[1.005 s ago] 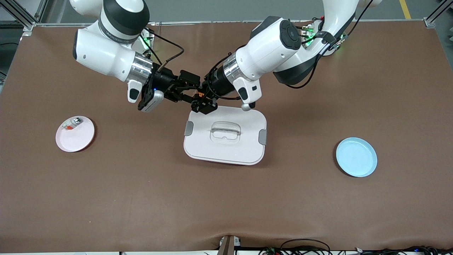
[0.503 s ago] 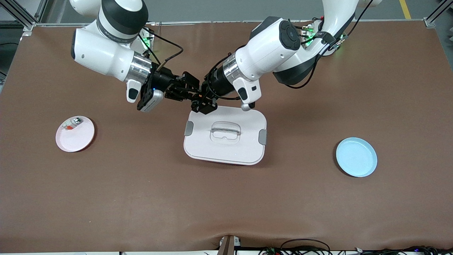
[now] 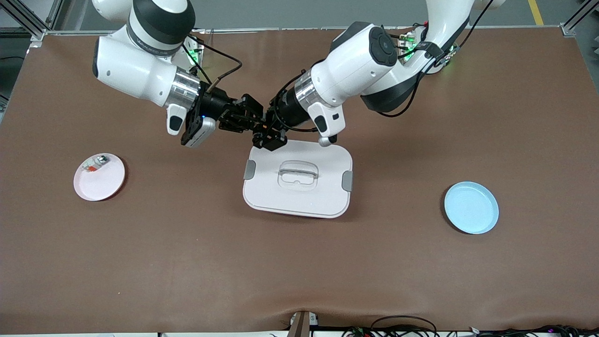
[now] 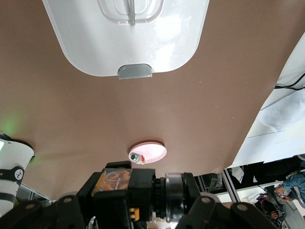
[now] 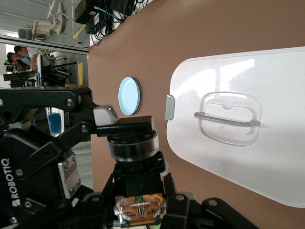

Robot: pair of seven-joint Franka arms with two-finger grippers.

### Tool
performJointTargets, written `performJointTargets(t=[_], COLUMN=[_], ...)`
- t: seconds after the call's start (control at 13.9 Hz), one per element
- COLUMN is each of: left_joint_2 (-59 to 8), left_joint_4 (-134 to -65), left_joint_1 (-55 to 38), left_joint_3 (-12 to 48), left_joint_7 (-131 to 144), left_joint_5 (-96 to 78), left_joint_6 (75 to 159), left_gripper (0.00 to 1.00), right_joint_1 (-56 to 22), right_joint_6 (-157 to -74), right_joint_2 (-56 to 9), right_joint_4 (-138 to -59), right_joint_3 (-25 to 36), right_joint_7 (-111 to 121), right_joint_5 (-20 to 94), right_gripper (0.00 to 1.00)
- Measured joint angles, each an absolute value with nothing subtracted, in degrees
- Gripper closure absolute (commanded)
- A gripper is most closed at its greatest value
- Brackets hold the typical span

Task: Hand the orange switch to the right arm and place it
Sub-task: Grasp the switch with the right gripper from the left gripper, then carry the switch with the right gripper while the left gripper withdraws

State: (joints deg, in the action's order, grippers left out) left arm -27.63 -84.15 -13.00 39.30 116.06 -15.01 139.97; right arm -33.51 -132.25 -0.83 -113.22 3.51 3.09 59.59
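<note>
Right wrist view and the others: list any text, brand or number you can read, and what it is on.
"ROBOTIQ": white letters on the black body of the left gripper, right wrist view.
Lettering on the right arm's dark band, front view: too small to read.
No readable text on the lid, plates or switch.

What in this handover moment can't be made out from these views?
- Orange switch: front view, a speck between left gripper and right gripper, which cover its body.
- Which fingers grip the switch: wrist views, hidden by gripper bodies.
- Small part on pink plate: too small to identify.
- White lidded container: contents covered by its lid.
</note>
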Motion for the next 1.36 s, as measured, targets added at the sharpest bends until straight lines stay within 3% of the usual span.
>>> performJointTargets(t=[0.36, 0.65, 1.08, 1.36], left_joint_2=[-27.54, -27.45, -25.06, -21.99], left_joint_4=[-83.89, -83.75, -83.31, -83.30], left_joint_1=[-12.67, -12.37, -8.16, -5.97], left_joint_3=[39.27, 39.27, 39.23, 39.25], left_joint_7=[116.06, 116.06, 115.96, 110.62], left_joint_5=[-13.40, -8.98, -7.73, -7.26], left_joint_6=[140.12, 140.15, 138.34, 131.80], left_gripper=[0.00, 0.00, 0.00, 0.00], right_joint_1=[-33.06, -31.14, -22.62, -17.07], right_joint_6=[-131.74, -127.93, -117.95, -115.09], right_joint_2=[-0.85, -0.85, -1.13, -1.95], right_joint_4=[-113.22, -112.52, -111.93, -112.22], right_joint_3=[3.96, 4.23, 4.53, 4.63], right_joint_7=[3.07, 5.23, 22.01, 34.68], right_joint_5=[59.11, 50.85, 41.95, 33.43], right_gripper=[1.00, 1.00, 1.00, 1.00])
